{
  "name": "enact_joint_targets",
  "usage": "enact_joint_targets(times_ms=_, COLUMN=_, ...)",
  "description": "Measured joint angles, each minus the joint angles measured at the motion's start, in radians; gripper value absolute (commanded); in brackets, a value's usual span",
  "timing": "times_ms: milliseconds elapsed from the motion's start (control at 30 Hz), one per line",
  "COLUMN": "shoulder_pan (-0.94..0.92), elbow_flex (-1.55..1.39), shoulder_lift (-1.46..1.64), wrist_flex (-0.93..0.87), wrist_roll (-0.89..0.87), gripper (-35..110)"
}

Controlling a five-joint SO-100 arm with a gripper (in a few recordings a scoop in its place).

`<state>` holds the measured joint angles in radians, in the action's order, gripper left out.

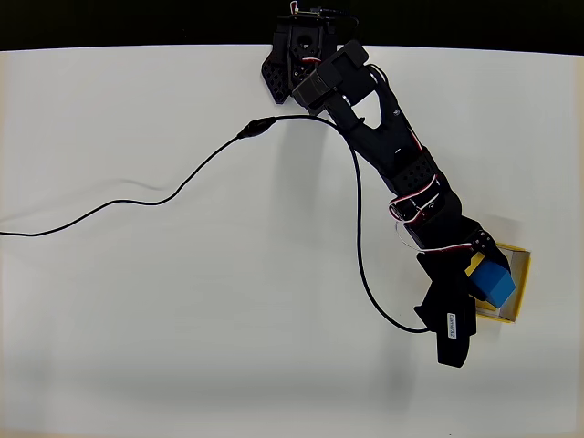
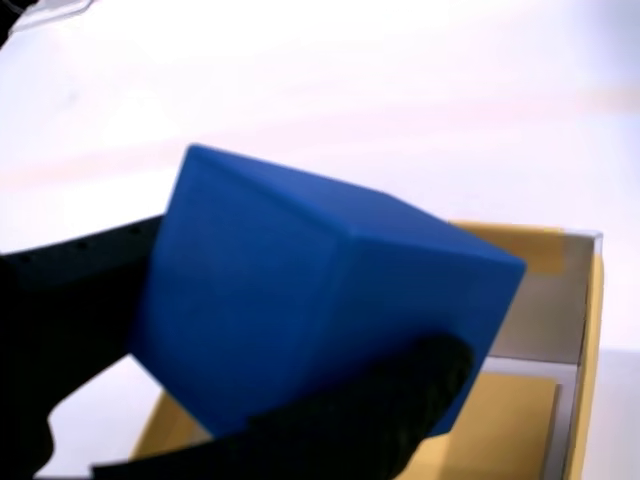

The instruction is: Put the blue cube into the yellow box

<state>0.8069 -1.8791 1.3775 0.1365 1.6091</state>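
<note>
The blue cube hangs over the yellow box at the table's right side in the overhead view. My black gripper is shut on the blue cube, its fingers on both sides of it. Close up in the wrist view, the blue cube sits tilted between dark fingers, with the yellow box and its pale rim below and to the right. Much of the box is hidden by the cube and the gripper.
A black cable snakes across the white table from the left edge to the arm's base, and another loop runs down beside the gripper. The table's right edge lies close past the box.
</note>
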Motion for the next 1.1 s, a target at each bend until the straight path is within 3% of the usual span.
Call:
enact_joint_targets(times_ms=233, shoulder_pan=0.0, elbow_flex=0.031, shoulder_lift=-0.054, wrist_flex=0.0, wrist_roll=-0.048, gripper=31)
enact_joint_targets(times_ms=500, shoulder_pan=-0.002, elbow_flex=0.035, shoulder_lift=-0.063, wrist_flex=-0.002, wrist_roll=-0.063, gripper=34)
enact_joint_targets(times_ms=833, shoulder_pan=-0.032, elbow_flex=0.057, shoulder_lift=-0.044, wrist_flex=-0.091, wrist_roll=0.048, gripper=22)
enact_joint_targets(times_ms=1100, shoulder_pan=-0.195, elbow_flex=0.057, shoulder_lift=0.152, wrist_flex=-0.318, wrist_roll=0.048, gripper=11)
